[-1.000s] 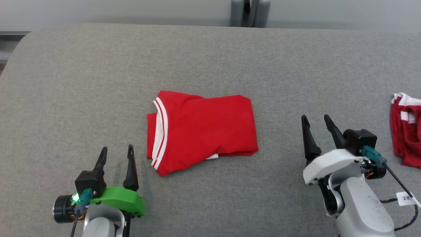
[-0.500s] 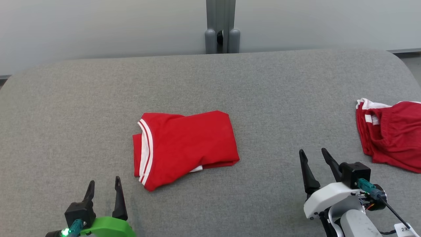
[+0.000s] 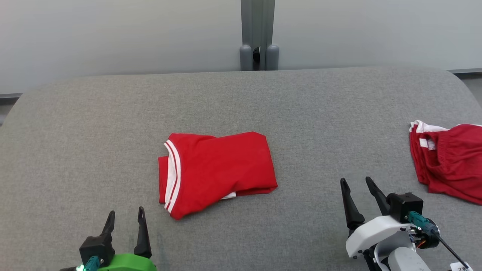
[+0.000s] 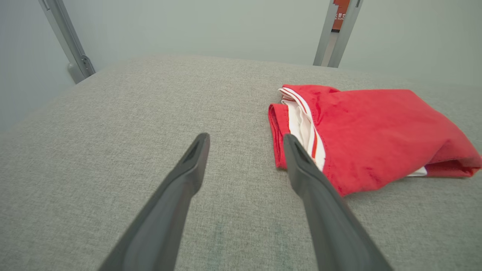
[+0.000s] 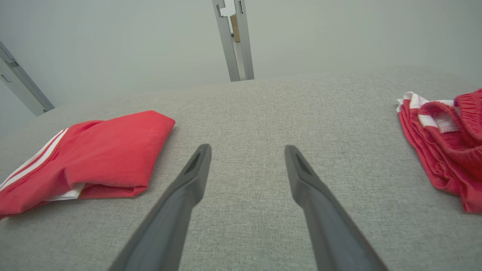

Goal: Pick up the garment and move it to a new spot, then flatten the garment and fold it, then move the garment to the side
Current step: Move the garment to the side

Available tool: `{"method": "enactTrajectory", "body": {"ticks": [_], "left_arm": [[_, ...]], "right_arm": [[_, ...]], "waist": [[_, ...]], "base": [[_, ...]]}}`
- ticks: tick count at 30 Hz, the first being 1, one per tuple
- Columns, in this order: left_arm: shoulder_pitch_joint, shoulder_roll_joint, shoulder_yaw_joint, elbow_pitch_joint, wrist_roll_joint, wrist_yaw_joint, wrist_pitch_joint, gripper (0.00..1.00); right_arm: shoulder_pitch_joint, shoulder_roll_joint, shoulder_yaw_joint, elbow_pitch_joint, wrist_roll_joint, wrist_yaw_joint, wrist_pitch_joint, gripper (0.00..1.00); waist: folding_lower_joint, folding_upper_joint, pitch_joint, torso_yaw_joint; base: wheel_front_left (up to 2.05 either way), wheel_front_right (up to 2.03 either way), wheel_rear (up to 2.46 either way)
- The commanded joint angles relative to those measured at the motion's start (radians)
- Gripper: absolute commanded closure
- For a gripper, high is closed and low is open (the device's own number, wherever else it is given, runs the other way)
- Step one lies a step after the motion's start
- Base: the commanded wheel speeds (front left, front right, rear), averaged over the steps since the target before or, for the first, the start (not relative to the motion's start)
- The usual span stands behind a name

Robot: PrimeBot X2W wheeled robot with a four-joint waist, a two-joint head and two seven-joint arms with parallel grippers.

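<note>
A: So, starting at the left, what is the left tool [image 3: 126, 210] doing?

B: It is held low over the grey bench [image 3: 301, 113], fingers spread apart and holding nothing.

A: And the folded garment [image 3: 218, 169]?

B: It lies flat on the bench, ahead of the left tool and a little to its right, near but apart. In the left wrist view that tool's right finger points toward its white-striped edge [image 4: 303, 124]. From the right tool [image 3: 355, 180] it sits well off to the left.

A: How will it handle?

B: Light and limp, I judge. It is thin red cloth in a few stacked layers, with a bit of white peeping out at the near corner. Nothing looks stiff or fragile, but the layers will likely slide on one another, and the fold may open if only the top ply is pinched.

A: So where to take hold?

B: At the two short ends, I'd say, with a finger slid under the whole stack. The left tool takes the white-striped edge and the right tool takes the end nearest it. Lift both together, level.

A: The right tool?

B: Likewise parted and empty, over bare bench.

A: And farther right?

B: A second garment [image 3: 448, 162], red with white trim, lies rumpled just right of the right tool, not touching it.
</note>
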Motion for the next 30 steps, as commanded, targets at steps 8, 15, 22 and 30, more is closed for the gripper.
{"method": "enactTrajectory", "body": {"ticks": [8, 15, 22, 30], "left_arm": [[-0.064, 0.004, -0.075, -0.003, -0.004, -0.018, 0.001, 0.0], [-0.101, 0.004, -0.125, -0.009, -0.019, -0.024, 0.001, 0.0], [-0.111, 0.003, -0.132, -0.029, -0.03, -0.018, 0.001, 0.0], [-0.125, 0.003, -0.139, -0.05, -0.041, -0.011, 0.001, 0.0]], "right_arm": [[-0.127, -0.003, 0.076, 0.068, 0.056, 0.0, -0.002, 0.0], [-0.256, -0.003, 0.072, 0.195, 0.113, 0.0, -0.002, 0.0], [-0.29, -0.004, 0.015, 0.285, 0.117, 0.0, -0.002, 0.0], [-0.289, 0.001, 0.026, 0.334, 0.172, 0.0, 0.001, 1.0]], "waist": [[0.0, 0.0, 0.104, 0.141], [0.0, 0.0, 0.172, 0.301], [0.0, 0.0, 0.218, 0.39], [0.0, 0.0, 0.24, 0.403]], "base": [[0.0, 0.0, 0.0], [0.0, 0.0, 0.0], [0.0, 0.0, 0.0], [0.0, 0.0, 0.0]]}}
